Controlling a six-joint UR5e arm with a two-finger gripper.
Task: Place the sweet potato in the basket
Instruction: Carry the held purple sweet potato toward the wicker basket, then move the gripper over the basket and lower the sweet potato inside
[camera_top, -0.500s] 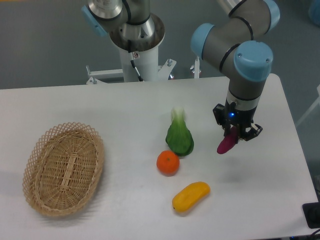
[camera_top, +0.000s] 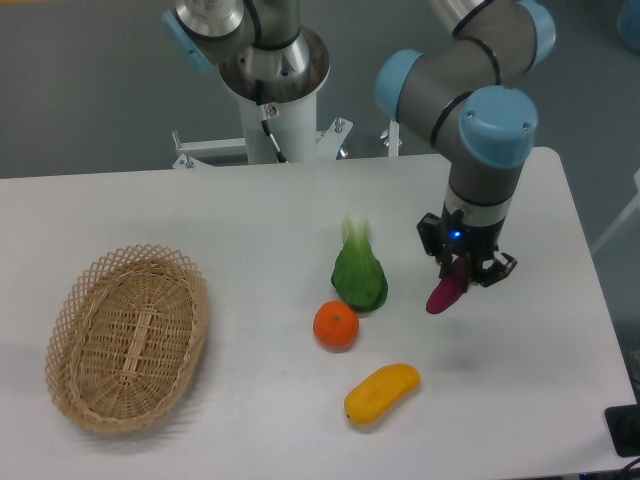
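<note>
small magenta-purple sweet potato (camera_top: 444, 294) clamped in black two-finger claw (camera_top: 462, 268), hanging tilted below it, right of centre, above white tabletop (camera_top: 250, 230)

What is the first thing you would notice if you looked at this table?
Most striking is the robot's gripper on the right side of the table, holding a magenta sweet potato in the air, tilted, with its lower end pointing down. Next comes the big woven basket, sitting empty at the far left. Between them lie a leafy green vegetable, a round orange and a yellow-orange fruit.
</note>
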